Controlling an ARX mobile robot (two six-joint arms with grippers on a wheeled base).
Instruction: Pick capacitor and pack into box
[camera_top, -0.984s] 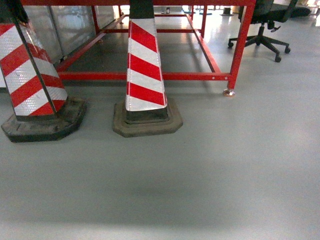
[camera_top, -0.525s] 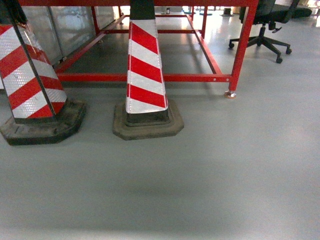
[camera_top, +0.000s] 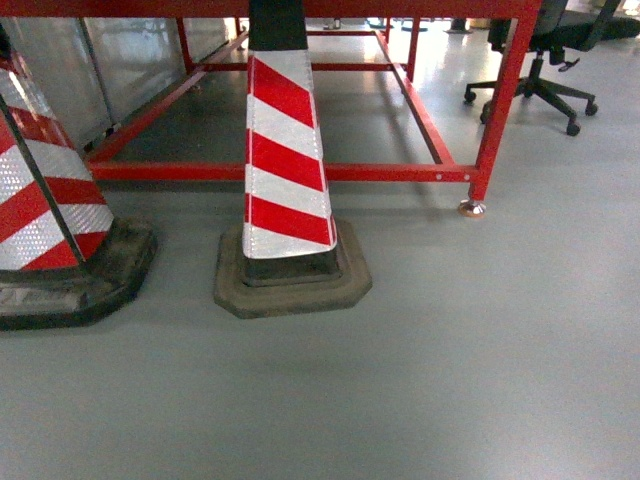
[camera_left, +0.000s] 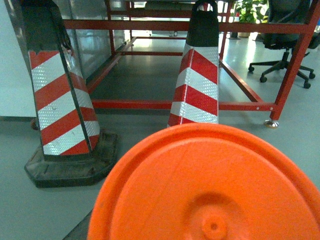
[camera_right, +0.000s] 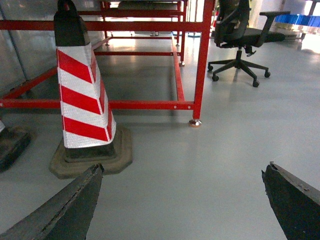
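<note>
Ahead on the floor: two red-and-white striped cones stand on the grey floor (camera_top: 450, 380), the middle cone (camera_top: 285, 160) straight before me and the left cone (camera_top: 50, 220) cut by the edge of the head view.
Behind the cones: a red metal frame (camera_top: 300, 172) on small feet, and an office chair (camera_top: 545, 60) at the far right.
Capacitor: I cannot say where it is.
Box: not in any view. I see no worktop here, only floor.
Right gripper (camera_right: 184, 169): the jaws are spread wide and hold nothing; one dark finger (camera_right: 65, 210) shows at the lower left of the wrist view and the other at the lower right, with bare floor between them.
Left gripper: an orange round plastic disc (camera_left: 210, 190) fills the lower part of the left wrist view and hides whatever is under it. The left jaws are about half open, closed on the disc.
Step in hand: I cannot judge whether picking has begun, because the left jaws are closed on the disc but I cannot say where the capacitor is.
How the capacitor will handle: I expect a small, light and stiff part, with a smooth body that can slip.
Where to take hold: on the body, across its two sides, and with gentle pressure.
Risk: a small part can tip or roll away while jaws close on it.
</note>
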